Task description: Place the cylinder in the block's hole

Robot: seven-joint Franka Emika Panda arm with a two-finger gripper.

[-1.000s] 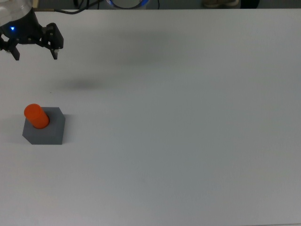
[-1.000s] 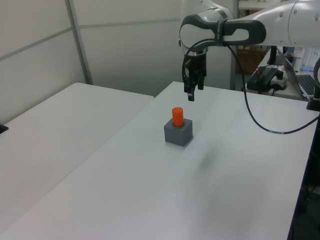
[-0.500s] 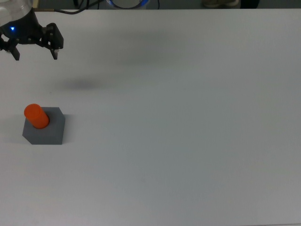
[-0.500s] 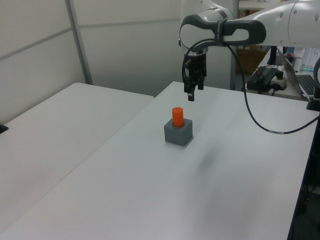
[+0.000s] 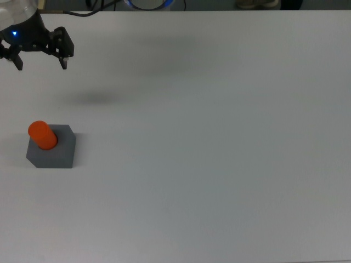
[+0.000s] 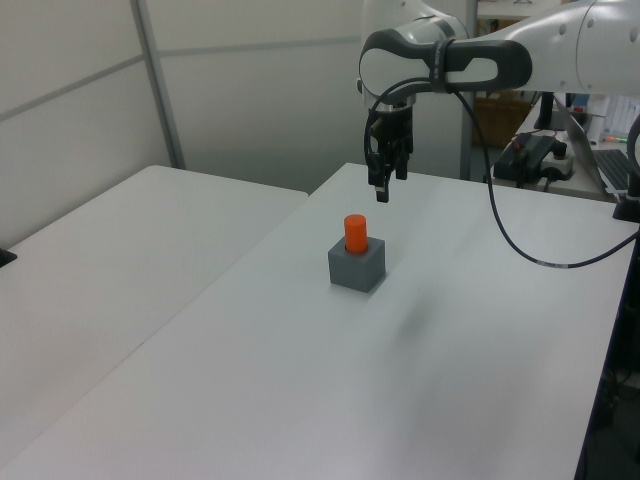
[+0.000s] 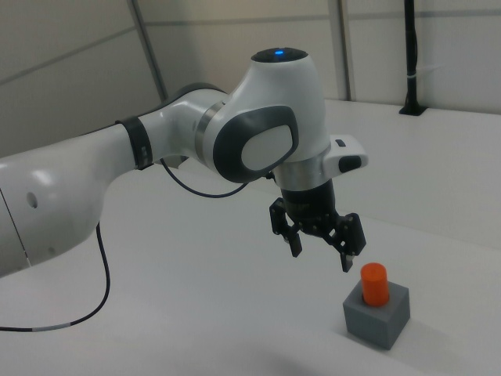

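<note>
Top view: I look straight down on table [image 5: 219,164]. Left view: farther, oblique along table, arm [image 6: 480,60] at back. Right view: close behind arm. All three share block [image 5: 52,153], gripper [image 5: 38,57].

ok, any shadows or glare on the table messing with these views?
Top view: two soft dark smudges on the table, no glare, cylinder and block crisp. Left view: faint shadow right of the block. Right view: even light, gripper clear.

The hole [image 5: 48,147] — seemingly plugged by the cylinder [image 5: 43,135] — hidden.
</note>
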